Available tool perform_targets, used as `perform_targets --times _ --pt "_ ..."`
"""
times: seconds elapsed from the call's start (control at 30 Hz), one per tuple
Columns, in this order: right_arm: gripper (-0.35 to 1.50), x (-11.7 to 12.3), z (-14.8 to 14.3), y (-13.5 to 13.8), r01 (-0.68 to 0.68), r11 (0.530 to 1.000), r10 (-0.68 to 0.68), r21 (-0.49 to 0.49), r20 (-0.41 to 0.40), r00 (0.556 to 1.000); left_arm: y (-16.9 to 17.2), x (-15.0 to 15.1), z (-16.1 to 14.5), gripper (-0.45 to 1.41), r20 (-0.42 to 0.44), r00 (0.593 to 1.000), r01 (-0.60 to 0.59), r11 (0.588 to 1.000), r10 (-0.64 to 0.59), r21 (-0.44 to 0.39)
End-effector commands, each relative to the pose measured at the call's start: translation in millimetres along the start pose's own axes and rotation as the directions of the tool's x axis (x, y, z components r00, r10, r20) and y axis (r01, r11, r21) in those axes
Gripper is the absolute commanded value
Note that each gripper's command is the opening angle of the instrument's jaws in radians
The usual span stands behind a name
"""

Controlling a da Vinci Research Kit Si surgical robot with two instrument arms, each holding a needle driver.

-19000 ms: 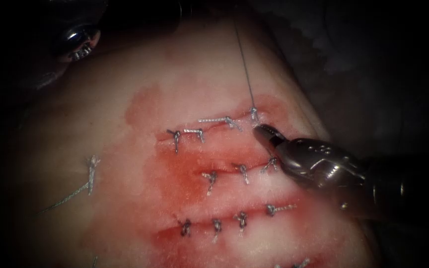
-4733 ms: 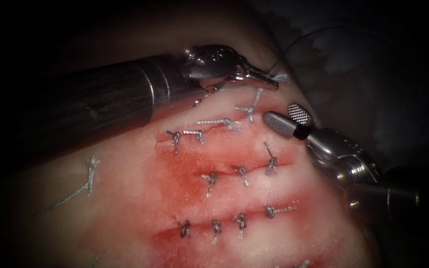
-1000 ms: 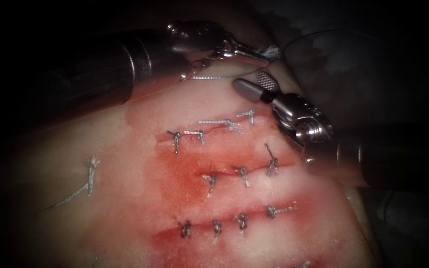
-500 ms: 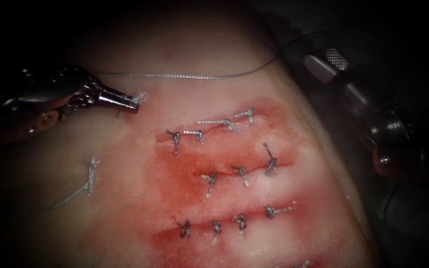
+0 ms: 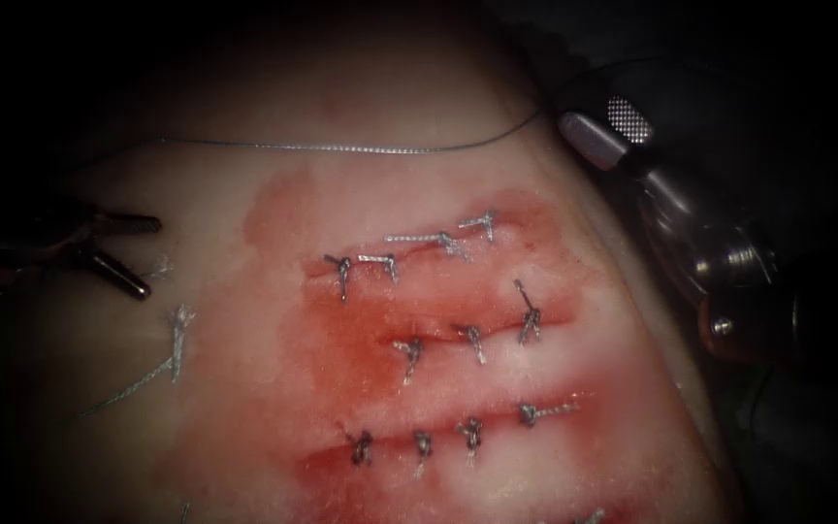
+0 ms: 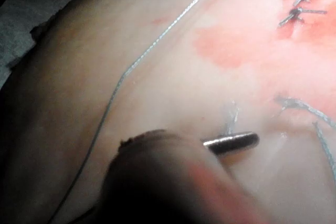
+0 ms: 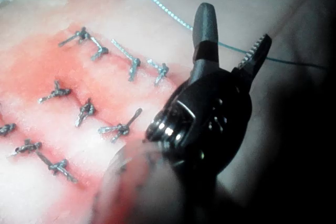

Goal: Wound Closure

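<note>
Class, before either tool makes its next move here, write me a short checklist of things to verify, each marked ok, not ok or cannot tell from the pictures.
1. Left arm's slim metal tool free of load: ok; jaws open, holding nothing.
2. Right arm's steel needle driver free of load: ok; jaws open, holding nothing.
3. Curved needle located: cannot tell.
4. Long grey braided thread slack on the pale pork tissue: ok; held by neither tool.
5. Frayed cut thread end released: ok; lies by the left tool's tip.
6. Knotted stitches along the top cut: ok; tails short.
</note>
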Motion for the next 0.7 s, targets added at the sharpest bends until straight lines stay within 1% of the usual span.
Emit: perform_targets --times 0.03,0.1,0.13,0.2,0.23,0.27,0.3,0.33,0.37,0.43,0.5,0.57,0.6,0.63,0.67,0.7 --pt "1.33 0.4 0.9 0.6 -0.001 1.0 0.001 -0.003 0.004 1.0 0.8 -0.6 0.5 1.11 -0.016 1.0 0.018 1.0 -0.017 0.01" --pt "1.33 0.5 0.9 0.7 -0.001 1.0 0.001 -0.004 0.003 1.0 0.9 -0.1 0.8 1.01 -0.036 0.999 0.041 0.999 -0.04 0.023" --pt "1.33 0.6 0.9 0.8 -0.002 1.0 0.002 -0.003 0.004 1.0 0.9 0.1 0.8 0.99 -0.05 0.998 0.033 0.999 -0.032 0.028" --pt "1.33 0.6 0.9 1.0 -0.002 1.0 0.002 -0.004 0.003 1.0 0.9 0.0 0.9 1.03 -0.07 0.997 0.024 0.999 -0.022 0.031" --pt "1.33 0.7 1.0 1.1 -0.002 1.0 0.002 -0.003 0.004 1.0 0.9 -0.4 0.6 1.01 -0.091 0.996 -0.001 0.999 0.005 0.038" --pt "1.33 0.7 1.0 1.2 -0.002 1.0 0.002 -0.005 0.003 1.0 1.0 -0.7 0.4 1.01 -0.094 0.994 -0.045 0.998 0.048 0.041" --pt "1.33 0.7 1.0 1.2 -0.002 1.0 0.002 -0.005 0.003 1.0 1.0 -0.7 0.4 1.01 -0.094 0.994 -0.045 0.998 0.048 0.041" --pt "1.33 0.8 1.0 1.3 -0.002 1.0 0.002 -0.004 0.003 1.0 0.8 -2.0 -0.4 1.11 -0.105 0.986 -0.127 0.992 0.129 0.028" --pt "1.35 0.8 1.0 1.3 -0.002 1.0 0.002 -0.004 0.004 1.0 0.3 -4.2 -1.9 1.18 -0.096 0.982 -0.165 0.986 0.165 0.008" --pt "1.35 0.9 1.0 1.3 -0.002 1.0 0.002 -0.004 0.004 1.0 -0.4 -6.6 -3.4 1.2 -0.084 0.983 -0.163 0.987 0.163 0.005" --pt "1.36 1.0 1.0 1.3 -0.001 1.0 0.001 -0.004 0.005 1.0 -1.4 -9.4 -5.0 1.23 -0.029 0.984 -0.175 0.985 0.175 0.016" --pt "1.36 1.0 1.0 1.3 -0.001 1.0 0.001 -0.004 0.005 1.0 -2.2 -11.8 -6.0 1.21 0.03 0.985 -0.169 0.986 0.168 0.019" --pt "1.31 1.1 1.1 1.4 -0.001 1.0 0.001 -0.003 0.006 1.0 -3.0 -14.1 -6.5 1.23 0.112 0.983 -0.149 0.988 0.145 0.027" --pt "1.28 1.1 1.1 1.5 -0.001 1.0 0.001 -0.002 0.007 1.0 -3.2 -14.9 -6.6 1.2 0.145 0.978 -0.159 0.987 0.152 0.038" --pt "1.25 1.2 1.2 1.6 -0.001 1.0 0.001 -0.006 0.005 1.0 -3.4 -15.9 -6.6 1.11 0.188 0.969 -0.17 0.984 0.158 0.047" --pt "1.23 1.4 1.3 1.8 -0.001 1.0 0.001 -0.02 -0.002 1.0 -3.5 -16.5 -6.4 1.16 0.215 0.964 -0.17 0.984 0.155 0.05"
